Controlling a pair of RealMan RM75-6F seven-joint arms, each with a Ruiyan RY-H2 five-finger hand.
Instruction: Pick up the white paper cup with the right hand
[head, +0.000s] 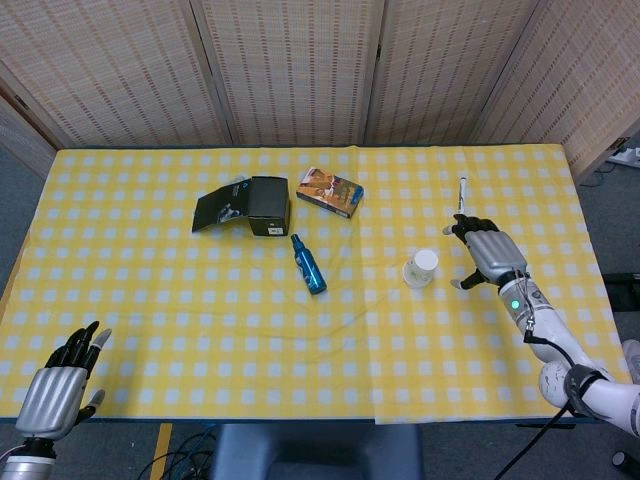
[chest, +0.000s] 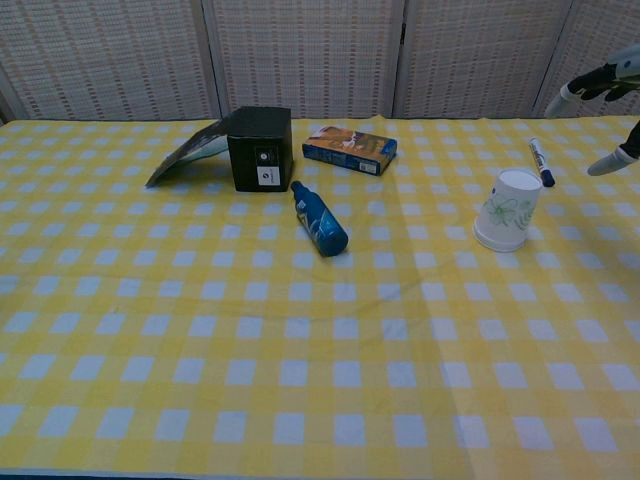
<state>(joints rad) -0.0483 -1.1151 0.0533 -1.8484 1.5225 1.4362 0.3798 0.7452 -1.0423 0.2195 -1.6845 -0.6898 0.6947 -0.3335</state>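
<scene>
The white paper cup (head: 420, 268) (chest: 506, 209), printed with a green leaf pattern, stands upside down and a little tilted on the yellow checked tablecloth, right of centre. My right hand (head: 486, 252) (chest: 612, 107) hovers open just to the cup's right, fingers spread, apart from the cup. In the chest view only its fingertips show at the right edge. My left hand (head: 60, 382) is open at the table's near left corner, holding nothing; it is outside the chest view.
A marker pen (head: 461, 200) (chest: 540, 161) lies just behind the right hand. A blue bottle (head: 309, 264) lies on its side at centre. Behind it are an open black box (head: 250, 205) and a small printed carton (head: 329, 191). Woven screens stand behind the table.
</scene>
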